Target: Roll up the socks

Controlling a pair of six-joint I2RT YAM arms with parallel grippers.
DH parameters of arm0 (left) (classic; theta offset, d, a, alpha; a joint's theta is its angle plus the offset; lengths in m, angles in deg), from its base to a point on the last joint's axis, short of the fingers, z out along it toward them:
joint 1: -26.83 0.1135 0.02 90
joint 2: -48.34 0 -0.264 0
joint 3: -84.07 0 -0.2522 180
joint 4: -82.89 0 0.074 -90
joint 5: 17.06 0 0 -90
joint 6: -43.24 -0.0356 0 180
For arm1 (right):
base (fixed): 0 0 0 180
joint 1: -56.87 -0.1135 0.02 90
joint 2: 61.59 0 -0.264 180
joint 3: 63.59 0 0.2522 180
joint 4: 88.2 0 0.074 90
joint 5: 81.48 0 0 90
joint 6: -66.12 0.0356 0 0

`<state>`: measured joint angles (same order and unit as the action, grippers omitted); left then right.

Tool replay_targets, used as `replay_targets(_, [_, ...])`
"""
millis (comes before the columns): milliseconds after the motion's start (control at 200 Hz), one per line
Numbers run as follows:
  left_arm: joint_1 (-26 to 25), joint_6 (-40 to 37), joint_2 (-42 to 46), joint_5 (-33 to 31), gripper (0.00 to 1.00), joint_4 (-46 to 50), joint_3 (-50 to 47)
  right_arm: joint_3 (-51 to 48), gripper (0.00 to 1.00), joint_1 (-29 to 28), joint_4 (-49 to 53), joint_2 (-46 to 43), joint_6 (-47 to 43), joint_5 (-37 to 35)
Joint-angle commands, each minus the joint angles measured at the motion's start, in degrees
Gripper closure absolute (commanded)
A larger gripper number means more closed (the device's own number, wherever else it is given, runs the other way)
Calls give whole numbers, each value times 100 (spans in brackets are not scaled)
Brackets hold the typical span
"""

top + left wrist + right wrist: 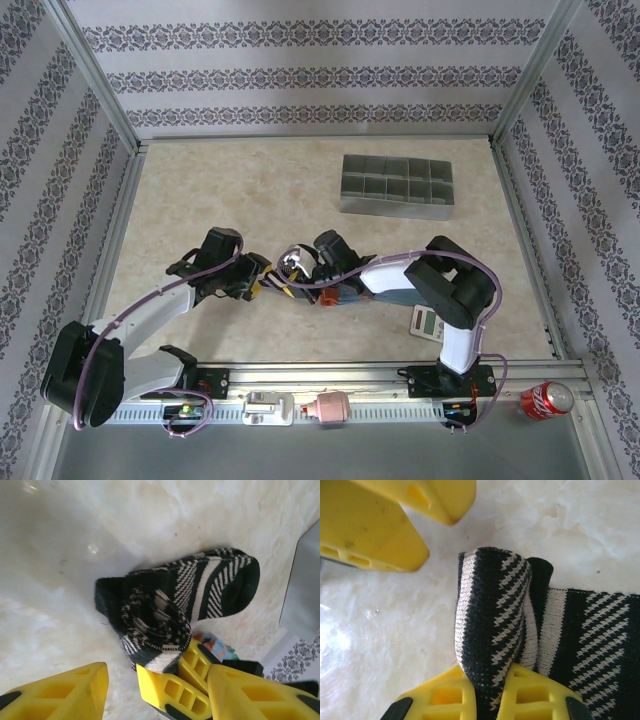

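The black sock with beige stripes (200,587) lies on the table with its near end bunched into a loose roll (490,625). My right gripper (488,676) is shut on a fold of that roll; its yellow fingers (172,690) pinch the fabric from below. My left gripper (157,675) is open, its fingers (65,695) standing wide on either side of the right gripper's tips and touching no fabric. A bit of the blue-teal sock (216,646) peeks out behind the right gripper, and it lies under the right wrist (345,297). Both grippers meet at the table's middle (285,278).
A grey compartment tray (397,185) stands at the back right. A grey calculator (427,322) lies by the right arm's base. A red can (545,400) and a pink object (330,408) sit on the front rail. Patterned walls enclose the table.
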<state>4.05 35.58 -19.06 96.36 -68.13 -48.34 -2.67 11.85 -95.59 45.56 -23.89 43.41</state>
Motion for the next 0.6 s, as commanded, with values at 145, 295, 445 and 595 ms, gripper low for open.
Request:
replay_targets(145, [-443,-98,-630,13,51,-654,-63,-228,100,238,1698,787,338,198])
replay_targets(295, [-469,-116,-877,-141,49,-690,-40,-41,100,295,1941,961,336,254])
replay_targets(445, [-477,-177,-1354,-204,51,-967,9,121,100,392,2066,1142,405,467])
replay_targets(595, [-473,-409,-2032,-219,60,-847,135,256,100,440,2187,1220,364,465])
